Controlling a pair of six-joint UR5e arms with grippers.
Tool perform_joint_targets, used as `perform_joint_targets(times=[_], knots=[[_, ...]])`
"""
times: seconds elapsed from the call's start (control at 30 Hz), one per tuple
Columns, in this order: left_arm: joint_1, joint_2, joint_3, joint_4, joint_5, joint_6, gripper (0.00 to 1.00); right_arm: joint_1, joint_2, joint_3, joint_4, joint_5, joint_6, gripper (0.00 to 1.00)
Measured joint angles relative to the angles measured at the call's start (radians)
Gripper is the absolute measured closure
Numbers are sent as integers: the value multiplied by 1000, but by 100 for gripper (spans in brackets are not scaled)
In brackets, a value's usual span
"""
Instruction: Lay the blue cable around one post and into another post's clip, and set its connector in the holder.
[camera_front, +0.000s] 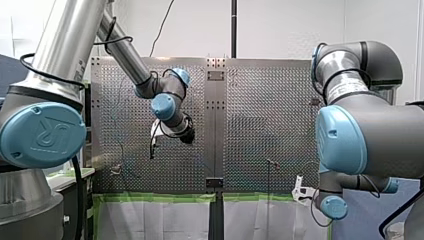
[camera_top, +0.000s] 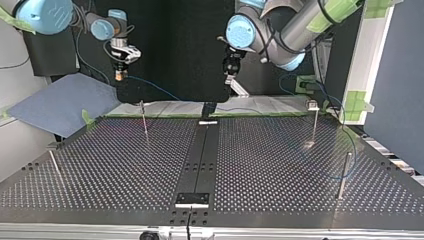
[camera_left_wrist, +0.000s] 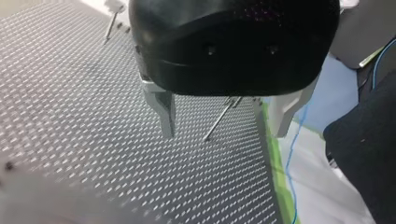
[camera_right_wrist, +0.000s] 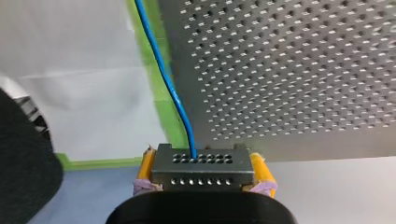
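Note:
My right gripper (camera_right_wrist: 201, 173) has yellow pads shut on a grey perforated connector (camera_right_wrist: 201, 162). The blue cable (camera_right_wrist: 167, 79) runs out of it along the green-taped table edge. In the top view that gripper (camera_top: 119, 75) hangs beyond the far edge at the left, and the cable (camera_top: 155, 87) trails off to the right. My left gripper (camera_left_wrist: 224, 131) is open and empty above the perforated table (camera_left_wrist: 84, 116), with a thin post (camera_left_wrist: 219, 122) ahead between its metal fingers. In the top view it (camera_top: 231, 76) hovers past the far edge near the middle.
Thin posts stand on the table: one at the far left (camera_top: 144, 122), one with a clip on top at the far right (camera_top: 314, 125), one nearer on the right (camera_top: 343, 175). A black plate with a white strip (camera_top: 192, 199) sits at the near middle edge.

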Motion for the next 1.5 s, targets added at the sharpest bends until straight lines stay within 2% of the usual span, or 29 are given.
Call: perform_joint_targets(times=[0.13,0.27,0.43,0.6,0.8,1.0,1.23,1.5], knots=[[-38,-33,0,38,-8,5,0,1,-41,9,1,-17,-9,100],[-72,-64,0,73,-10,15,0,1,-77,16,-3,-20,-15,100],[-118,-109,0,119,-15,24,0,3,-92,18,-9,-19,-18,100],[-156,-151,3,162,-46,25,0,6,-93,26,-21,-18,-18,100],[-160,-164,4,212,-92,25,0,12,-93,34,-36,-18,-17,100],[-150,-166,5,265,-113,25,0,21,-92,39,-36,-18,-20,100],[-135,-191,15,323,-121,25,0,23,-93,64,-73,-21,-20,100],[-135,-260,77,396,-119,25,0,24,-94,79,-99,-25,-21,100]])
